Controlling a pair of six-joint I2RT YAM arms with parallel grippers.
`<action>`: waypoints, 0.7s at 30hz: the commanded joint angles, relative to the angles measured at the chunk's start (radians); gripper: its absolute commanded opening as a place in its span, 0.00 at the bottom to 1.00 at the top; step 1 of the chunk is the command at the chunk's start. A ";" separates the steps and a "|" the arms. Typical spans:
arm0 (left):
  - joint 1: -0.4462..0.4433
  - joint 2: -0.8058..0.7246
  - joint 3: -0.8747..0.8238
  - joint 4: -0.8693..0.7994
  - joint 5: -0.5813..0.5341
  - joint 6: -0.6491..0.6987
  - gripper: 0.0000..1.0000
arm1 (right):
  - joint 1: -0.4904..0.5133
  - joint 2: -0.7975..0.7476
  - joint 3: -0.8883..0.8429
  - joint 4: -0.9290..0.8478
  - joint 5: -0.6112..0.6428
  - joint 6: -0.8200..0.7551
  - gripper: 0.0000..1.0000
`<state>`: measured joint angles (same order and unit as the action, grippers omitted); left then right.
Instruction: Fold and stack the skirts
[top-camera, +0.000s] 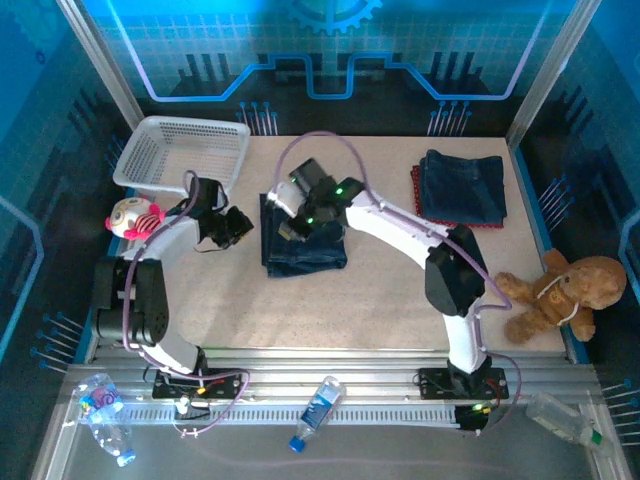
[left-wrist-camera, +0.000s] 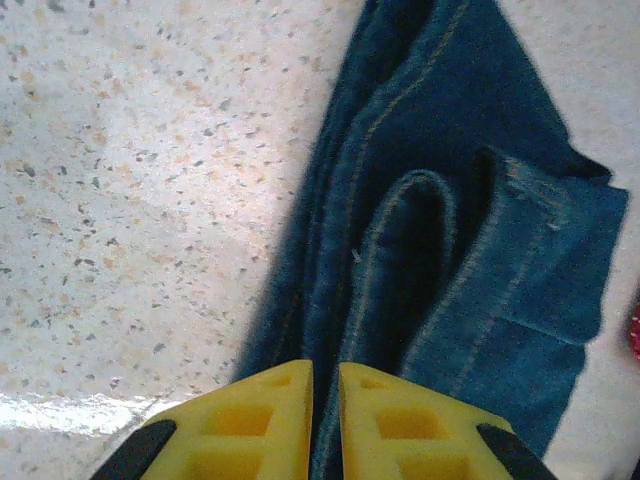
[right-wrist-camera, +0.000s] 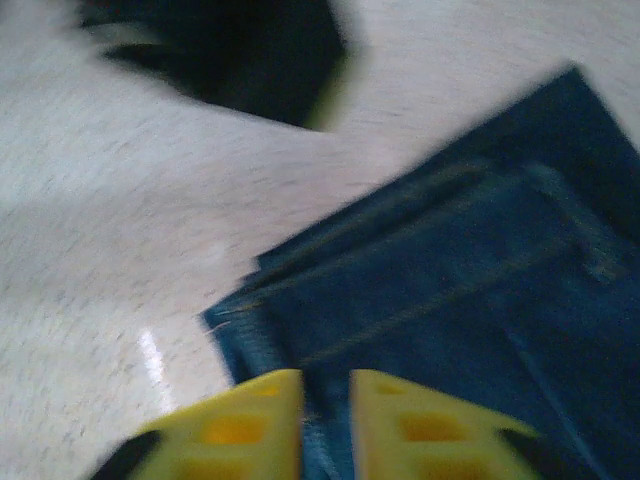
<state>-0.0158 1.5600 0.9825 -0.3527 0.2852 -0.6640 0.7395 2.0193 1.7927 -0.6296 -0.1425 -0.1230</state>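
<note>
Pulling away could drag open the folded denim skirt (top-camera: 318, 256) at the middle of the table (top-camera: 380, 290), because the left gripper (left-wrist-camera: 322, 400) and right gripper (right-wrist-camera: 327, 425) both sit near its left edge, jaws nearly together. Whether either pinches cloth I cannot tell; the right wrist view is blurred, and another denim skirt (top-camera: 462, 188) hides most of the red skirt (top-camera: 414, 190).

Right wrist view is smeared; the dark blob (right-wrist-camera: 250, 60) up top is perhaps an arm. The red skirt (top-camera: 414, 195) lies mostly under denim (top-camera: 462, 188).

dark blue denim skirt (top-camera: 300, 256), yellow fingers (left-wrist-camera: 270, 420), speckled beige table (top-camera: 330, 310)
</note>
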 joint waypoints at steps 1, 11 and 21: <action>-0.033 -0.090 -0.041 0.027 0.053 -0.090 0.20 | -0.101 0.140 0.089 -0.055 0.014 0.163 0.06; -0.205 0.030 -0.119 0.356 0.168 -0.314 0.26 | -0.186 0.523 0.542 -0.363 -0.083 0.117 0.00; -0.179 0.258 -0.007 0.167 0.040 -0.112 0.14 | -0.243 0.371 0.129 -0.114 -0.101 0.483 0.01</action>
<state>-0.2085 1.7779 0.9241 -0.0814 0.4007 -0.8719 0.5285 2.4481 2.0769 -0.7734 -0.2161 0.1947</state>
